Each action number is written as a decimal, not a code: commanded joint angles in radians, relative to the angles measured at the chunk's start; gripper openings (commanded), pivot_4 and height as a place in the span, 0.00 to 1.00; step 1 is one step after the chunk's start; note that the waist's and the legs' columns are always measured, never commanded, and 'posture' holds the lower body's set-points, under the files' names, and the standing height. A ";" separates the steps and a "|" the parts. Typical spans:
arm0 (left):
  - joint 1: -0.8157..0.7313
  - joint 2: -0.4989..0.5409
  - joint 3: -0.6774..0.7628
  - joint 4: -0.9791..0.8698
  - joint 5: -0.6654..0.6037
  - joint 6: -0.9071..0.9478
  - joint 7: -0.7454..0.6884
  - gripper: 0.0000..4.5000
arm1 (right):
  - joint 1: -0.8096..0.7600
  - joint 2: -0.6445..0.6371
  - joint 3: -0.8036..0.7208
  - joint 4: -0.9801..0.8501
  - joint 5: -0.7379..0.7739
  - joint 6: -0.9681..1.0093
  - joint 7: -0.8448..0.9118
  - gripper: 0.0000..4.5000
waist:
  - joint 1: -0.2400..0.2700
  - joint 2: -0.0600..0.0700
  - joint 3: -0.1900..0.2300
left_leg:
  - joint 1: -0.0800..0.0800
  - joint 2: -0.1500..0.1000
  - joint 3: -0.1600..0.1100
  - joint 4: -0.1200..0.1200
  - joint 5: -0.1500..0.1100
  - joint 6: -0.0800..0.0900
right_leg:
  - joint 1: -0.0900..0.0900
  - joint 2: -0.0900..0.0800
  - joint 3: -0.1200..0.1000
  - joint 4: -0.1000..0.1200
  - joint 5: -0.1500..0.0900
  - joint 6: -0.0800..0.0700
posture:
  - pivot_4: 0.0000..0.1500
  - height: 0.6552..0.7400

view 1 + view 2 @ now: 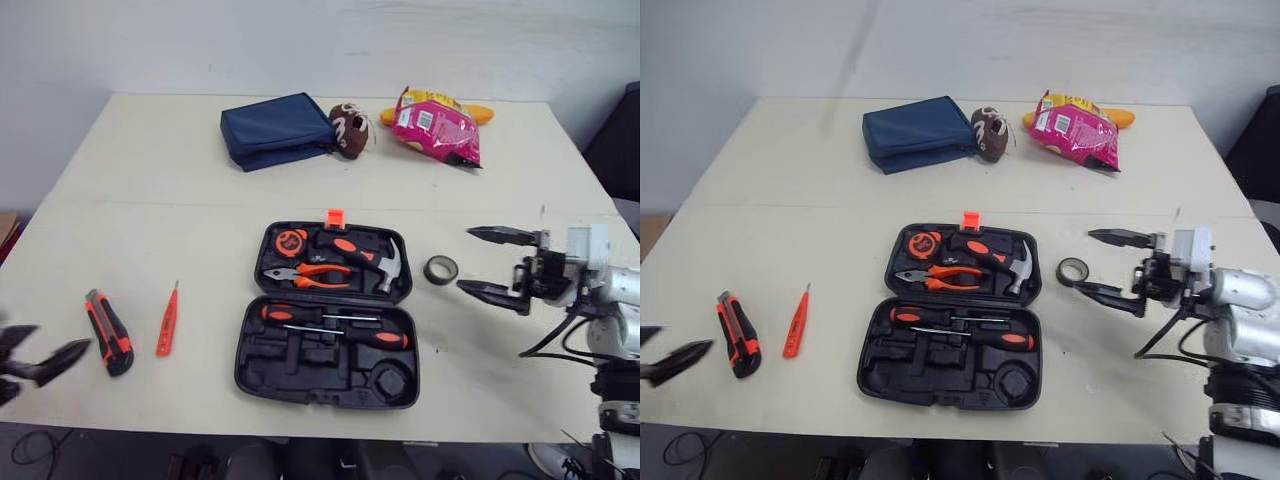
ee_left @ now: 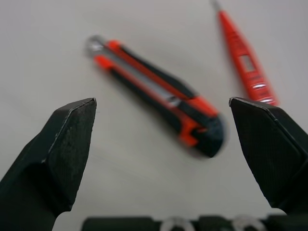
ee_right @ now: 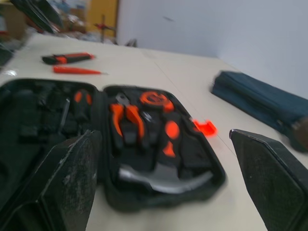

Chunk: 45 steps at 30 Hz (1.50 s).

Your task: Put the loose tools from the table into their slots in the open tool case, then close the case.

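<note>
Wide open and empty, apparently staged for pickup: left gripper (image 1: 58, 340) facing the utility knife (image 1: 108, 332) (tester pen (image 1: 167, 322) just beside it) left of the open tool case (image 1: 300, 368), right gripper (image 1: 466, 259) near the tape roll (image 1: 440, 268).

left gripper (image 1: 62, 336): low, far out left, fingers spread wide | right gripper (image 1: 463, 258): pointing inward, fingers spread wide

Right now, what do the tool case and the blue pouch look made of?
Tool case: looks like moulded black plastic with a matte finish, going by its shaped tool recesses. Blue pouch: probably woven fabric, with soft folds and a dull, unreflective surface.
</note>
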 commanded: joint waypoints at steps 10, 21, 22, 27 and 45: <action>-0.359 -0.325 -0.274 -0.228 0.011 0.380 0.488 1.00 | 0.013 0.070 0.039 -0.126 0.034 0.012 0.024 0.99 | 0.001 -0.002 -0.001 | 0.000 -0.002 0.000 0.002 0.004 -0.004 | 0.002 0.001 0.002 -0.001 0.002 0.003 | 1.00 1.00; -0.420 -0.432 -0.394 -0.135 0.108 0.380 0.596 1.00 | 0.041 0.092 0.054 -0.163 0.026 0.000 0.006 0.99 | 0.006 -0.002 0.000 | 0.001 -0.002 -0.001 0.004 0.005 -0.004 | 0.003 0.002 0.003 0.000 0.002 0.003 | 1.00 1.00; -0.419 -0.430 -0.406 -0.128 0.111 0.380 0.595 1.00 | 0.044 0.092 0.055 -0.165 0.025 -0.001 0.005 0.99 | 0.006 -0.002 -0.001 | 0.001 -0.002 -0.001 0.004 0.005 -0.004 | 0.003 0.002 0.003 0.000 0.002 0.003 | 1.00 1.00; -0.397 -0.431 -0.435 -0.099 0.124 0.380 0.591 1.00 | 0.050 0.094 0.055 -0.165 0.020 -0.012 0.002 0.99 | 0.009 -0.001 -0.001 | 0.002 -0.002 -0.001 0.004 0.005 -0.004 | 0.004 0.001 0.003 0.001 0.002 0.003 | 1.00 1.00; -0.369 -0.257 -0.375 -0.155 0.136 0.223 0.338 0.07 | 0.089 0.038 0.053 -0.305 0.006 0.076 -0.101 1.00 | 0.010 -0.002 0.000 | 0.001 -0.003 -0.001 0.003 0.005 -0.004 | 0.003 0.001 0.003 -0.001 0.002 0.003 | 1.00 1.00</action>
